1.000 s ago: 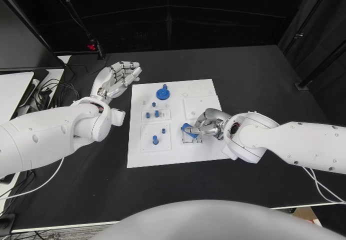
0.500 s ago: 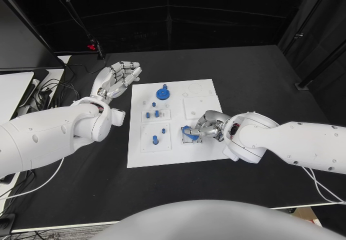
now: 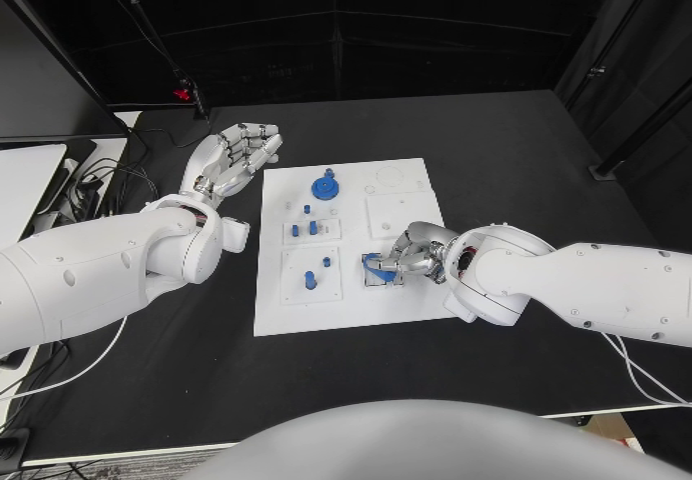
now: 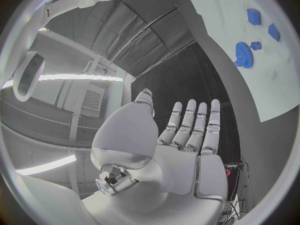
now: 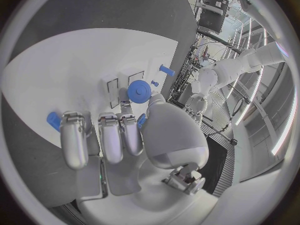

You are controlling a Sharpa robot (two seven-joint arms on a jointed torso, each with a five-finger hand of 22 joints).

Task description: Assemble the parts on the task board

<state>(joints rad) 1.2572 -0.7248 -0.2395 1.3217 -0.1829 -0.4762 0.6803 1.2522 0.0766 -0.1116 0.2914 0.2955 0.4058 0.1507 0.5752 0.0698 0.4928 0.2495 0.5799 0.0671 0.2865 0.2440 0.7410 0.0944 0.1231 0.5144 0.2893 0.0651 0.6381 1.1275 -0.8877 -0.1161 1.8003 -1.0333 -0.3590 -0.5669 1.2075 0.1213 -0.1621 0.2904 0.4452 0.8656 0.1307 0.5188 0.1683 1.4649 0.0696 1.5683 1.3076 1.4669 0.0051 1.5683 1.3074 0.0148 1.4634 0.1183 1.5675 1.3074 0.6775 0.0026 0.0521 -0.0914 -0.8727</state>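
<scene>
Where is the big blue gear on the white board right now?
In the head view the blue gear stands on the far part of the task board, toward its left side, near the open left hand beside the board.

I see a black table point(image 3: 476, 150) backed by black curtains point(image 3: 361, 40). Cables point(image 3: 101, 180) trail beside a pale desk point(image 3: 22, 185).
</scene>
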